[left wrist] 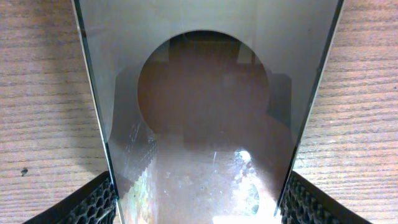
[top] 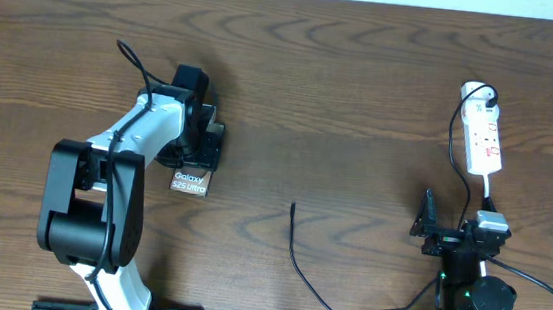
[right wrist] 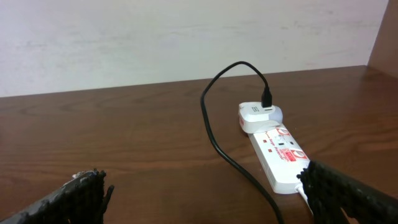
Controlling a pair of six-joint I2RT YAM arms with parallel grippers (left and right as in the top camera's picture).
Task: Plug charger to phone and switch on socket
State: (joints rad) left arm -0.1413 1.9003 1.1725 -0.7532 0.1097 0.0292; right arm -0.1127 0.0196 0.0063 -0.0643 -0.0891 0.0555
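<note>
The phone point(top: 191, 181) is a brown slab with white "Galaxy S25 Ultra" lettering, lying left of the table's middle. My left gripper point(top: 199, 154) is shut on its two long edges. In the left wrist view the phone point(left wrist: 205, 93) fills the space between the fingers point(left wrist: 199, 202). The white socket strip point(top: 484, 141) lies at the far right with the white adapter point(top: 477, 92) plugged in at its far end. The black charger cable point(top: 299, 267) loops across the front, and its plug tip point(top: 293, 207) lies free on the table. My right gripper point(top: 450, 233) is open and empty, short of the socket point(right wrist: 280, 158).
The right wrist view shows the adapter point(right wrist: 256, 115) and the cable point(right wrist: 214, 134) arching from it towards the gripper point(right wrist: 202, 199). A white lead leaves the socket's near end. A pale wall stands behind the table's far edge.
</note>
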